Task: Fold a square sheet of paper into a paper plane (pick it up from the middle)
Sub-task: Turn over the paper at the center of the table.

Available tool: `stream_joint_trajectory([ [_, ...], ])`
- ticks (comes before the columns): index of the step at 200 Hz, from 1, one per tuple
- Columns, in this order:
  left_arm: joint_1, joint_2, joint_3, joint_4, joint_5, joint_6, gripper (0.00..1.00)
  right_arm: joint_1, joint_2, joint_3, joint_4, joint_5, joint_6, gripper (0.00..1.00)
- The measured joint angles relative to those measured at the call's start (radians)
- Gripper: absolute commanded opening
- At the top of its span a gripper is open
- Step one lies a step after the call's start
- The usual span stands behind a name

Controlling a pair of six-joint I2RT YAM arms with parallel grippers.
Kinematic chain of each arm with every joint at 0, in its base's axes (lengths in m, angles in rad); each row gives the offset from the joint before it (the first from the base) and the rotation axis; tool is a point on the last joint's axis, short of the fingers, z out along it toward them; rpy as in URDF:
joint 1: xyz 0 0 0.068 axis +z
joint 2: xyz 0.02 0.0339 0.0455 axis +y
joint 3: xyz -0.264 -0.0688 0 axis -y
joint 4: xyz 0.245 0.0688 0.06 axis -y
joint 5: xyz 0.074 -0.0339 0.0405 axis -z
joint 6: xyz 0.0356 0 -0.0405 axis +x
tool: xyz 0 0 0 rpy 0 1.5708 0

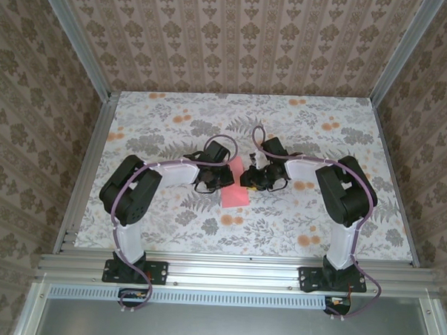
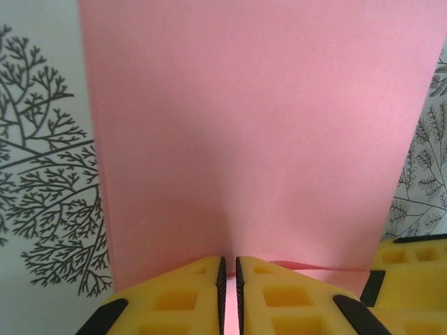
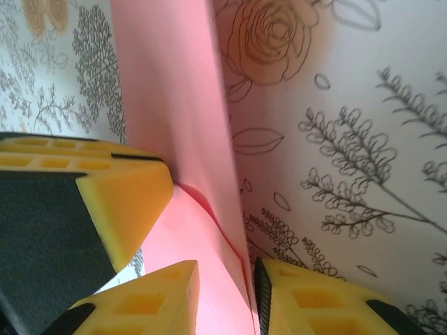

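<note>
Square sheet of paper [image 1: 235,184], salmon pink and partly folded, sits at the middle of the flowered table [image 1: 318,216] in the top view. The left gripper [image 1: 223,177] meets it from 9 o'clock and the right gripper [image 1: 253,178] from 3 o'clock. Both arms bend inward, so their tips nearly meet over the sheet. How far the jaws stand apart cannot be told from this height.

In the left wrist view the square sheet of paper [image 2: 258,139] rises as a broad pink panel from 6 o'clock towards 12 o'clock, with a soft crease up its middle. The left gripper [image 2: 229,279] is clenched on its lower edge. Its two yellow fingers [image 2: 174,300] leave only a thin slit, and pink shows inside that slit. A yellow finger of the right gripper [image 2: 412,279] sits just beside the paper at 4 o'clock. Printed grey fern sprays [image 2: 49,174] lie at 9 o'clock on the table cover.

In the right wrist view the paper [image 3: 167,105] runs as a pink band from 12 o'clock down to 6 o'clock and passes between the fingers of the right gripper [image 3: 225,271]. These jaws stand apart, not clamped. The raised fold lies against the dark pad of the finger at 5 o'clock. The finger at 7 o'clock sits at the paper's other face. A finger of the left gripper [image 3: 119,202] presses the sheet at 9 o'clock. An orange printed rose [image 3: 272,35] sits near 12 o'clock.
</note>
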Motion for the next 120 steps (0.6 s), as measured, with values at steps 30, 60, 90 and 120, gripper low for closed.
stream_joint_trajectory([
  [30,0.0,0.0,0.0,0.0,0.0,0.0,0.16,0.0,0.0,-0.021,0.017,-0.024,0.003,0.19],
  [60,-0.001,-0.008,0.0,-0.003,0.0,0.0,0.17,-0.005,-0.006,-0.032,0.035,-0.032,0.01,0.08],
  [90,-0.001,-0.072,-0.004,-0.018,-0.016,0.0,0.18,-0.015,-0.057,-0.045,0.025,-0.032,0.022,0.01],
  [120,-0.001,-0.204,-0.027,-0.038,-0.077,0.0,0.21,-0.021,-0.175,-0.044,-0.053,0.008,-0.009,0.0],
])
